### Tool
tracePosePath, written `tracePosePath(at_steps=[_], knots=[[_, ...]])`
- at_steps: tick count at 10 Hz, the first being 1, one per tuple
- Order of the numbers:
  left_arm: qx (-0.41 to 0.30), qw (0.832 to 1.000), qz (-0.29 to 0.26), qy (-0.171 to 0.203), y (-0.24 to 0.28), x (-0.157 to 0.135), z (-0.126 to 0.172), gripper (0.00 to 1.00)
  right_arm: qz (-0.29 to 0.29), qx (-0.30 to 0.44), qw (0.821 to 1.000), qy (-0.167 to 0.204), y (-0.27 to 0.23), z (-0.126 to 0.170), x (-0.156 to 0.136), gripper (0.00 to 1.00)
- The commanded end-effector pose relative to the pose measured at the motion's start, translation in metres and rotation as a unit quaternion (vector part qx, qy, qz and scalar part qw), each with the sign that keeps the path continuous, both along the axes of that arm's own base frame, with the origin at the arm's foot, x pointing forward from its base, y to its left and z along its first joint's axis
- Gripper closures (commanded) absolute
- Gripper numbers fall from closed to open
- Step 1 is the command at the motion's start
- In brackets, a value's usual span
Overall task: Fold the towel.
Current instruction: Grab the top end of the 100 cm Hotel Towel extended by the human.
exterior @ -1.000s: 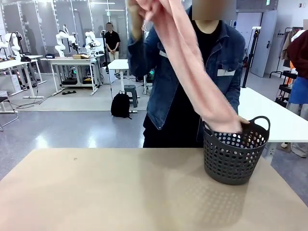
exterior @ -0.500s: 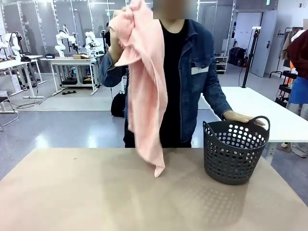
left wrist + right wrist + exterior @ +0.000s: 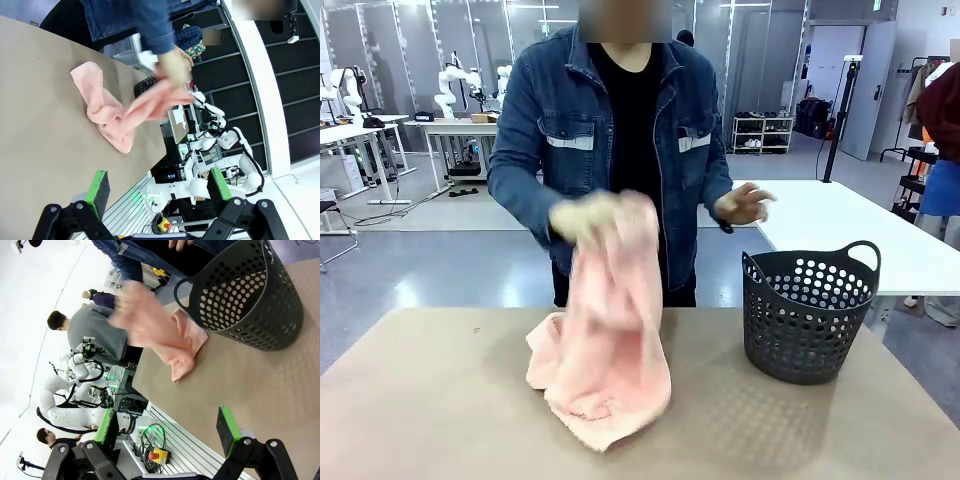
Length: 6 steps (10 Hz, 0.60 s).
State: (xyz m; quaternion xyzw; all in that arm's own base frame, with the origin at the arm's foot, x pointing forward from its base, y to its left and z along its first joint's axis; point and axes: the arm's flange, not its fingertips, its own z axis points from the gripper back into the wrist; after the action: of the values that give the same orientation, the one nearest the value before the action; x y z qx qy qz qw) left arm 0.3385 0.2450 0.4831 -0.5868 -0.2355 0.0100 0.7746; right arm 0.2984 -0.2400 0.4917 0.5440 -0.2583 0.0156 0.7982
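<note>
The towel (image 3: 605,370) lies bunched on the table (image 3: 430,400), left of centre. Its upper part is gathered in the person's hand (image 3: 585,215), so its long axis runs from that hand down toward the robot's side. It sits ahead of both arms, likely nearer the left. The left end effector (image 3: 159,187) and the right end effector (image 3: 167,429) both stand wide open and hold nothing. The front view shows a gap between towel and basket (image 3: 810,320), while the right wrist view overlaps them.
</note>
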Motion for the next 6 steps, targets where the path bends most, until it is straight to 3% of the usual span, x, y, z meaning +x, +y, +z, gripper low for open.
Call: tracePosePath(at_steps=[1, 6], knots=[[-0.003, 1.000, -0.001, -0.003, 0.0005, -0.0001, 0.0006, 0.00, -0.001, 0.005, 1.000, -0.005, -0.0009, 0.0022, 0.0008, 0.00], [-0.003, 1.000, -0.001, -0.003, 0.0005, -0.0001, 0.0006, 0.00, -0.001, 0.005, 1.000, -0.005, -0.0009, 0.0022, 0.0008, 0.00]])
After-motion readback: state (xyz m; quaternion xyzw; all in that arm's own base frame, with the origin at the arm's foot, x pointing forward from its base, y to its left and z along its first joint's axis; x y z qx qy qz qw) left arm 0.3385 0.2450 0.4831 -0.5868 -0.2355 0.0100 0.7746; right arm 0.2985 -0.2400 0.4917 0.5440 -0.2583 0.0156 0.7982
